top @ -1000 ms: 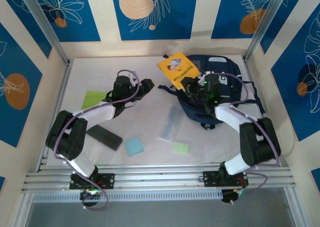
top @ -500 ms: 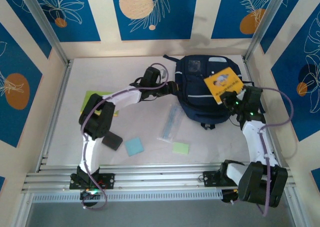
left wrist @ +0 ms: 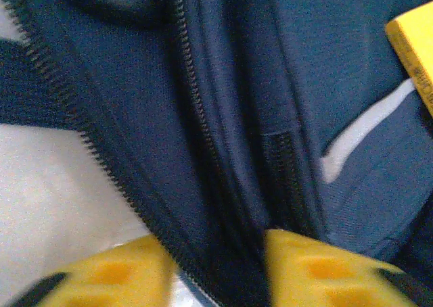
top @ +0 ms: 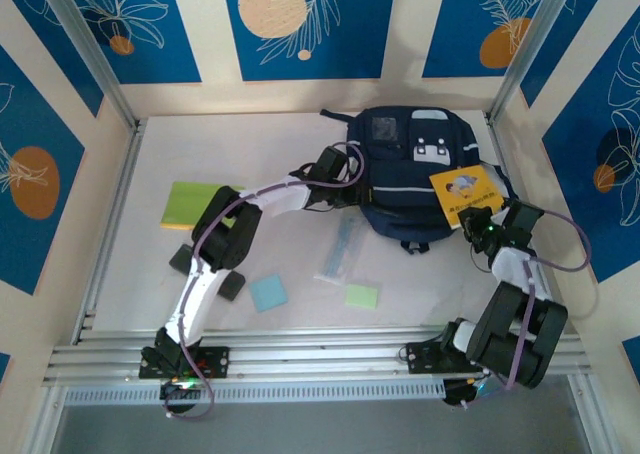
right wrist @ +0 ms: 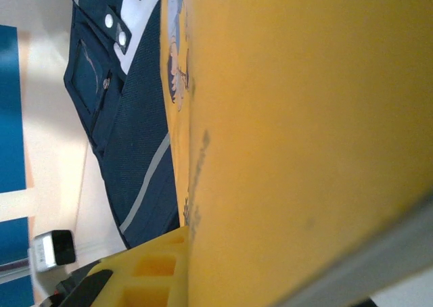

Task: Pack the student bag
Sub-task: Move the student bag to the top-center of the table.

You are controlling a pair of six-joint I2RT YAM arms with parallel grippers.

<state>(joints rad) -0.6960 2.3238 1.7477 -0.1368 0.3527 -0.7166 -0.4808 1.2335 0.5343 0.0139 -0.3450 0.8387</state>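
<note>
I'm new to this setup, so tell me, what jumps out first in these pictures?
The student bag, dark navy, lies at the back of the table. The right gripper holds a yellow book over the bag's right side, and the left gripper straddles its zipper edge on the left.

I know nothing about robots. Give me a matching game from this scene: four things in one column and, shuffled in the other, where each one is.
1 bag
2 book
3 blue pad
4 big green pad

A far left of the table
B held up by the right fingers
C a fold of it between the left fingers
D flat near the front, between the two arms

Pairs: 1-C, 2-B, 3-D, 4-A
</note>
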